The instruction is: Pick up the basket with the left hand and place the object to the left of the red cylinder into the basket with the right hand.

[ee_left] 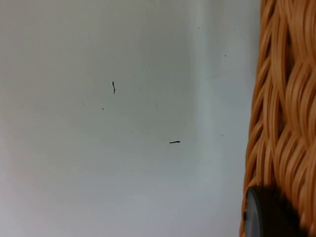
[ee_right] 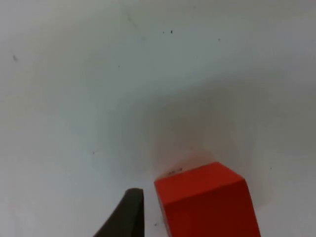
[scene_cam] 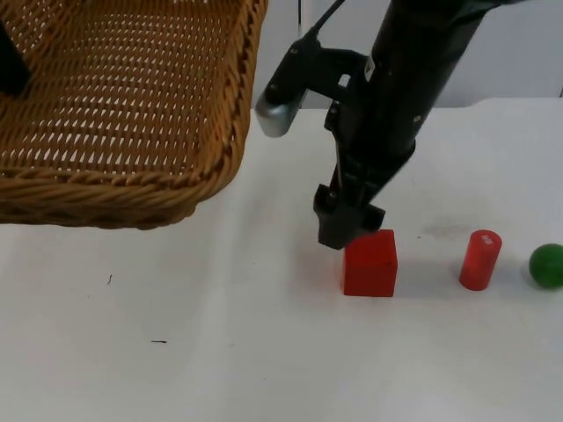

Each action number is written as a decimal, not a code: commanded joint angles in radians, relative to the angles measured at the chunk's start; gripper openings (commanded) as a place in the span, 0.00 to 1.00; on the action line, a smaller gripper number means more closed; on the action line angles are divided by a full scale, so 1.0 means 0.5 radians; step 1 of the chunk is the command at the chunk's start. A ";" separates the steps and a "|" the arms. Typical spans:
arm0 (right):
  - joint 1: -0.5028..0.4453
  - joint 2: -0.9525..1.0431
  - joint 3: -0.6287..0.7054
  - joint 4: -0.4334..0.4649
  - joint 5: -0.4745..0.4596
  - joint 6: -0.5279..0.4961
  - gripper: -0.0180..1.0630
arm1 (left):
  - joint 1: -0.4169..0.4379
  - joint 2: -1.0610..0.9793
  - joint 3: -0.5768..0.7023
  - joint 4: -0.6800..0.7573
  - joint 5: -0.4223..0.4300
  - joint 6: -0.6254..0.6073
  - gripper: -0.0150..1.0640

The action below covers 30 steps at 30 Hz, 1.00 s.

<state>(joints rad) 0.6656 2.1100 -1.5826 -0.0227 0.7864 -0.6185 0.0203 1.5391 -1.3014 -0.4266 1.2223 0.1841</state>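
Observation:
The woven wicker basket (scene_cam: pixel 114 189) hangs above the table's left side, held at its left rim by my left gripper (scene_cam: pixel 10 66). In the left wrist view a black fingertip (ee_left: pixel 269 215) presses on the basket's rim (ee_left: pixel 286 98). A red cube (scene_cam: pixel 370 263) rests on the table to the left of the upright red cylinder (scene_cam: pixel 480 259). My right gripper (scene_cam: pixel 350 230) is low over the cube's far left edge and open. In the right wrist view one fingertip (ee_right: pixel 126 215) stands just beside the cube (ee_right: pixel 205 202), with a thin gap between them.
A green ball (scene_cam: pixel 547 265) lies right of the cylinder near the table's right edge. Two small dark specks (scene_cam: pixel 158 341) mark the white table (scene_cam: pixel 220 369) in front of the basket. The grey partition wall (scene_cam: pixel 519 61) closes off the back.

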 commanded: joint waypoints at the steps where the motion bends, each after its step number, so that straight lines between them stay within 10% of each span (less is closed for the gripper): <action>1: 0.015 0.013 -0.016 -0.003 -0.017 -0.038 0.99 | -0.006 -0.026 0.003 -0.069 -0.002 0.002 0.01; 30: 0.015 0.334 -0.016 -0.092 0.013 0.009 0.99 | -0.006 -0.026 0.003 -0.069 -0.002 0.002 0.01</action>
<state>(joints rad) 0.6656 2.2770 -1.5841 -0.0610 0.7853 -0.6185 0.0203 1.5391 -1.3014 -0.4266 1.2223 0.1841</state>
